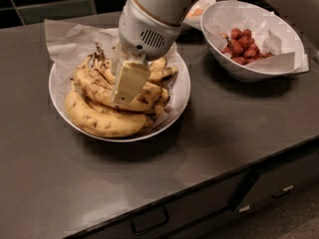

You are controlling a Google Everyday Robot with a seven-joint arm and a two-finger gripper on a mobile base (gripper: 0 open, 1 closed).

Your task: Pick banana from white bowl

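Landmark: the white bowl, paper-lined, is set on the dark counter.
Banana: the banana is laid across the middle of the white bowl, and is propped on a plumper banana at the bowl's near side.
Gripper: the gripper is held down at the middle of the white bowl, against the banana; open or closed cannot be told.
Risk, slip: the curved, soft skin may be pinched off-centre, so the fruit could be tipped out on lifting.
Risk, neighbours: the bananas are packed touching, so a second one or the paper could be dragged up.
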